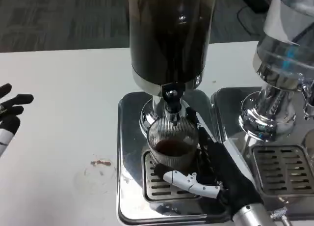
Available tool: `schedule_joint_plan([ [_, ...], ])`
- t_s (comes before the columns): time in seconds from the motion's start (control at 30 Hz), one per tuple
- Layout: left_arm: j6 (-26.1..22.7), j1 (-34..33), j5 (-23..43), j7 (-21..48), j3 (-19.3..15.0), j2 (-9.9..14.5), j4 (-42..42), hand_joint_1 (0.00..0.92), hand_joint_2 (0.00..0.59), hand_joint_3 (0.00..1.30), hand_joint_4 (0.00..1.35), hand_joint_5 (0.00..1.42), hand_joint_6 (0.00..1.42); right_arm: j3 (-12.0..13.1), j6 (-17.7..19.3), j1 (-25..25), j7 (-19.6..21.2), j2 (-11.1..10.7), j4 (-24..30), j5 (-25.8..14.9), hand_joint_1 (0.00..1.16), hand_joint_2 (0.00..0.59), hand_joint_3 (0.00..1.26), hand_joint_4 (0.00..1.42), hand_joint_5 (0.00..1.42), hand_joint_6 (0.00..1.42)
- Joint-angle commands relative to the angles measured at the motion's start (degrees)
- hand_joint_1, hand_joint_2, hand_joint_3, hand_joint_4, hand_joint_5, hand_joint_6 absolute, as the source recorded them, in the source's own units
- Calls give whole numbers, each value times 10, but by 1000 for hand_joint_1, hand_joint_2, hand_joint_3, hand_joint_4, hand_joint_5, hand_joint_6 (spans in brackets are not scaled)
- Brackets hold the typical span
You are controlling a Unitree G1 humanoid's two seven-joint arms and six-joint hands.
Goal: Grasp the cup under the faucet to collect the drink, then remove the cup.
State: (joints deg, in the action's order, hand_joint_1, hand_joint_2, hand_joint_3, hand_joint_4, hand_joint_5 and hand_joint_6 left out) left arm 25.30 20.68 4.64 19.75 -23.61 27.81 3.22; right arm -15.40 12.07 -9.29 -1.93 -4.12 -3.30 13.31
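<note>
While the right hand (216, 174) wraps its fingers (191, 182) around the cup (172, 146), the cup stands on the metal grate (159, 186) right under the faucet (171, 105). The cup is clear with thin ridges, and there is a dark drink in the bottom of it. One white finger curls across the front of the cup, low down, and the black fingers are at its far side, so the cup sits between them but is not yet held. Just above the fingers, the faucet points down into the cup from the big dark drink tank (169, 34). The grate lies in a shiny tray (128, 152) under the fingers. Beside the right hand, on the other side from the cup, stands a second machine (279, 73) with a clear tank and its own grate (282, 169). The left hand (11, 115) is well apart from the cup, over the white surface (64, 103). Its fingers are spread apart and hold nothing. Between those fingers and the tray there is a small brown stain (101, 162) on the surface.
</note>
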Motion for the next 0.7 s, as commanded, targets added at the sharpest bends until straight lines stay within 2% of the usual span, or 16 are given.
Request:
schedule_joint_plan([
  [0.03, -10, 7, 2, -8, -5, -6, 13, 0, 211, 295, 40, 207, 0, -3, 6, 10, -1, 8, -17, -5, 792, 112, 0, 54, 95, 253],
  [0.23, -13, 11, 1, -9, -10, -10, 19, 0, 214, 295, 47, 212, 0, 2, 8, 9, 14, 17, -23, -3, 810, 121, 0, 88, 134, 278],
  [0.7, -19, 22, 0, -13, -17, -14, 32, 0, 219, 295, 62, 223, 0, -1, 15, 24, 34, 26, -47, 9, 864, 114, 139, 222, 280, 402],
])
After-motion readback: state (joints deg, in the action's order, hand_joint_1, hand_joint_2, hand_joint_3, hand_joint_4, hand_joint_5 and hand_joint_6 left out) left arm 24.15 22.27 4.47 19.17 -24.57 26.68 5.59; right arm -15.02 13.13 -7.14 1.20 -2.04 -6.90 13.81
